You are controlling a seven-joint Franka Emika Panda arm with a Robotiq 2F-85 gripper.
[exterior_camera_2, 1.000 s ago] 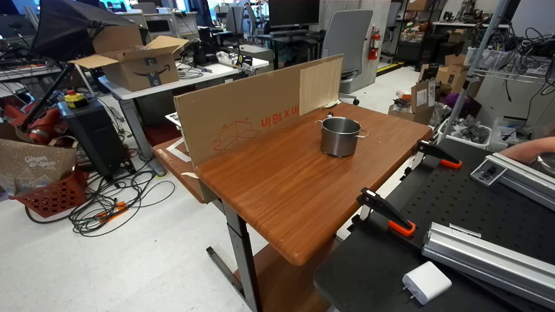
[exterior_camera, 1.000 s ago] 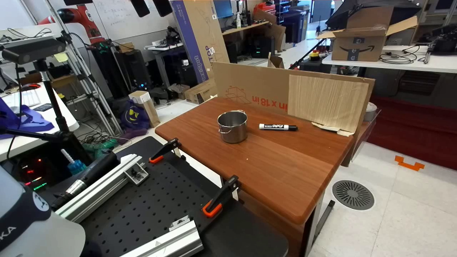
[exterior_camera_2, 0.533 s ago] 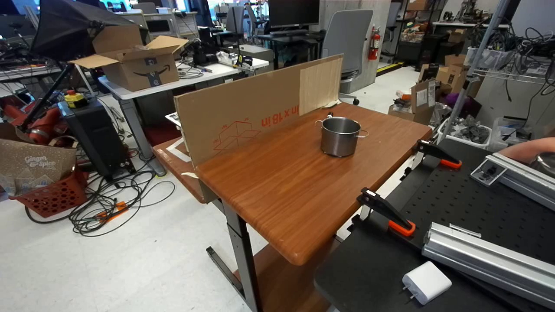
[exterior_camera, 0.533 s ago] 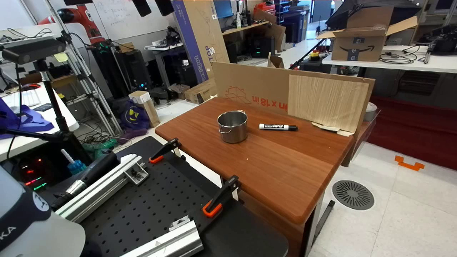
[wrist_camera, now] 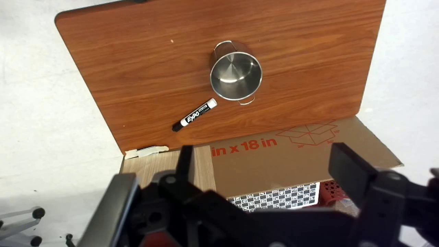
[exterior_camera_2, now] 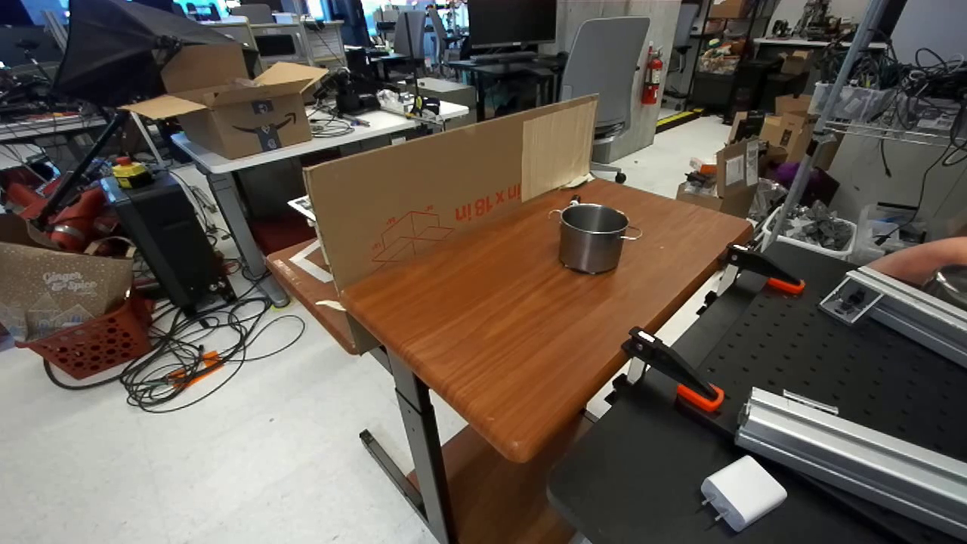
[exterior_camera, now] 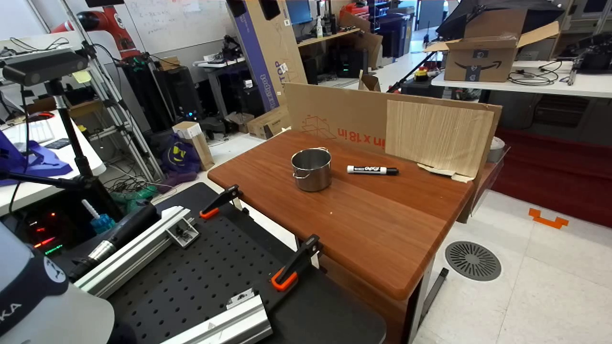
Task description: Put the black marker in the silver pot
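Fingers (wrist_camera: pixel 349 168) spread apart, black marker (wrist_camera: pixel 194 114) lying near silver pot (wrist_camera: pixel 236 76), both on wood-grain table (wrist_camera: pixel 301 75)

Marker (wrist_camera: pixel 194 114) has a white barrel, black cap and a black label with white EXPO letters. Pot (exterior_camera: pixel 311 173) is silver inside and out. Counter (exterior_camera_2: pixel 521 317) is reddish brown, streaky wood grain. Cardboard panel (exterior_camera_2: pixel 434 193) is tan, printed with red lettering and a red line drawing; pale beige patch (exterior_camera: pixel 437 138) carries fine stripes. Checkered board (wrist_camera: pixel 277 197) in the wrist view is black and white. Tool (wrist_camera: pixel 262 154) reads black. Clamps (exterior_camera_2: pixel 672 365) are black with orange ends. Base plate (exterior_camera: pixel 224 267) is black, dotted with rows of holes; rails (exterior_camera_2: pixel 850 459) are silver. Plug (exterior_camera_2: pixel 744 493) is white. Basket (exterior_camera_2: pixel 91 344) is red with a hole pattern. Bag (exterior_camera: pixel 180 156) is purple with yellow print.
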